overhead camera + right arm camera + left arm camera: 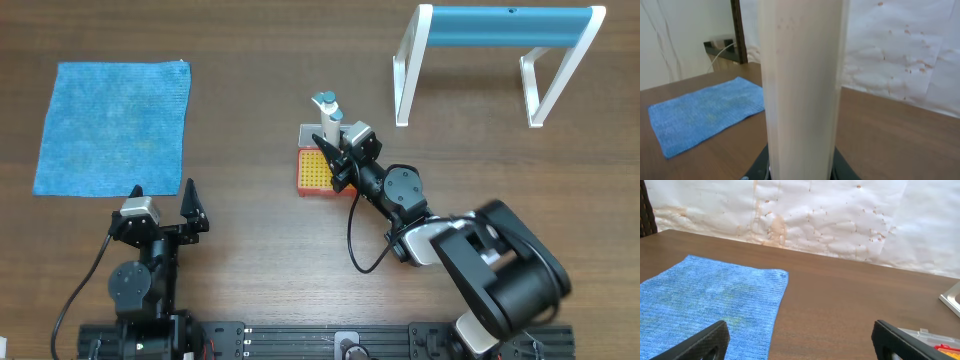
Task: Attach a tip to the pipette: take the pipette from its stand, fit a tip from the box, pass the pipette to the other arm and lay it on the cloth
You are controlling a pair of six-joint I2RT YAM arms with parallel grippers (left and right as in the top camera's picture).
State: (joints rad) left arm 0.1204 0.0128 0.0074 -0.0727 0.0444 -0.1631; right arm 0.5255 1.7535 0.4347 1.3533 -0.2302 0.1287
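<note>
One step looks finished: the pipette (328, 108) is off its stand (500, 28), and the right hand (338, 158) is gripping it upright over the tip box (312, 172); whether a tip is seated I cannot tell. Handover and laying on the cloth (115, 128), well left of the tip box, are remaining. The left hand (162, 192), also left of the tip box, is sitting wide open, empty. The top view is showing the tip box beneath; the right wrist view is giving the pipette's barrel close up.

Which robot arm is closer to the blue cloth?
The left arm. Its jaws sit beside the cloth; the right arm holds the pipette far off, by the tip box.
</note>
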